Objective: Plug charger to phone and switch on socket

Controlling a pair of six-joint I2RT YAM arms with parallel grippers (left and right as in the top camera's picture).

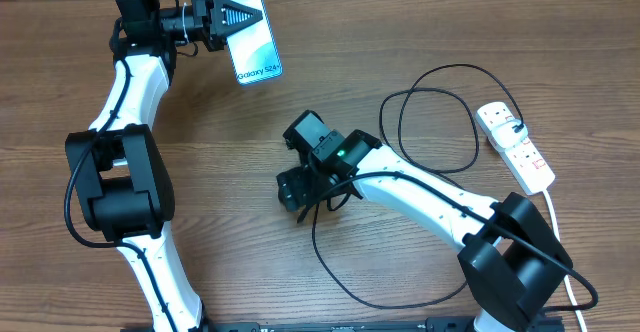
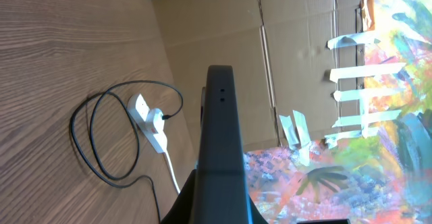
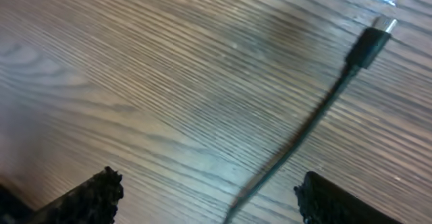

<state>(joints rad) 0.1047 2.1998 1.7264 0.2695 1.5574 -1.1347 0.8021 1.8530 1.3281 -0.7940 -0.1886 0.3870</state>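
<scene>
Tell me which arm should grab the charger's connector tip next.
Right, probably. The right claw is open low over the table, the charger cable runs between its fingers and the connector tip lies just ahead. The left claw is shut on the phone, so it is occupied.

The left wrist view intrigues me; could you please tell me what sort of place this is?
Probably a makeshift robot test bench: wood-grain table, cardboard wall patched with tape, and a painted backdrop.
</scene>
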